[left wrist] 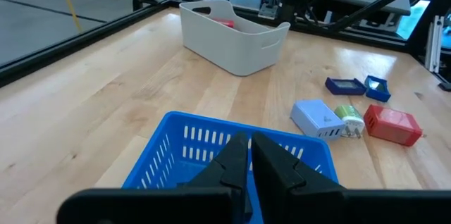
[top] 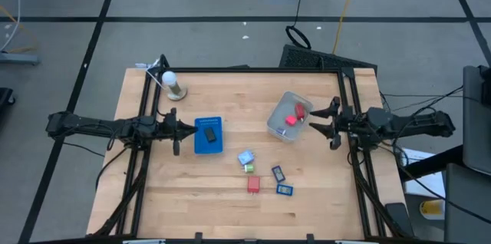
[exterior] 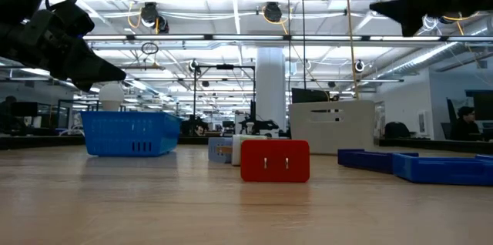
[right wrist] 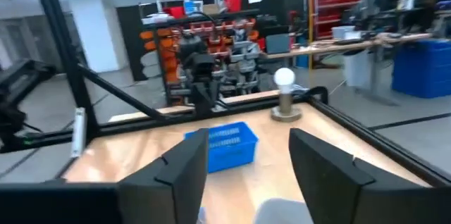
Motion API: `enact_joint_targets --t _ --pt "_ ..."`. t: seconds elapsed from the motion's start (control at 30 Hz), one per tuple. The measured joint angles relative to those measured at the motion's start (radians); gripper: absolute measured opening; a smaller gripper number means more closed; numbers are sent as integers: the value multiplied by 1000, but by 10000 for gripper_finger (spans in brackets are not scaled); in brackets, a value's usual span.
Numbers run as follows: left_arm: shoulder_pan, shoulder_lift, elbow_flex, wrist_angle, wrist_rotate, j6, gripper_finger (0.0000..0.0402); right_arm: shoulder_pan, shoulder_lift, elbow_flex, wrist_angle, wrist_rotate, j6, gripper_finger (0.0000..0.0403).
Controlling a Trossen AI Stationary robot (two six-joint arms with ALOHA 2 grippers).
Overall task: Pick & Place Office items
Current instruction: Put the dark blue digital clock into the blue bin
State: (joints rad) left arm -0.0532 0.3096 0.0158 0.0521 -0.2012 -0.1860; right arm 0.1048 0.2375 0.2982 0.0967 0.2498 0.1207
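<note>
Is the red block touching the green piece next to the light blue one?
Apart. In the left wrist view, bare wood shows between the red block and the green piece.

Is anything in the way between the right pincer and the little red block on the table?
Nothing visible blocks it. The right pincer hangs open beside the grey tub, and the red block sits on bare wood nearer the front edge. The closest pieces, a green one and a dark blue one, lie beside it.
</note>
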Motion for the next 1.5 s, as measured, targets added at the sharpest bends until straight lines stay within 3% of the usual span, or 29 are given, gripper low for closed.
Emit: enact_joint_targets --t 0.1,0.23,0.33,0.47,0.63,0.77,1.0,1.5 --pt "0 0 0 1 0 0 21 -1 -72 -61 10 41 -43 162" --pt "1 0 0 6 -6 33 21 -1 -133 -95 11 0 -103 124" --pt "1 0 -1 57 -16 79 21 -1 -140 -96 13 -45 -140 91" --pt "1 0 -1 157 -16 198 21 -1 -131 -97 12 -21 -171 48" --pt "12 0 40 183 178 282 21 -1 -130 -97 18 -1 -198 7" --pt "26 19 64 178 212 278 21 -1 -129 -97 19 63 -197 6" --pt "77 89 69 177 71 235 21 -1 -82 -97 28 68 -222 7" --pt "96 182 77 342 95 24 21 0 73 -211 195 58 -141 8"
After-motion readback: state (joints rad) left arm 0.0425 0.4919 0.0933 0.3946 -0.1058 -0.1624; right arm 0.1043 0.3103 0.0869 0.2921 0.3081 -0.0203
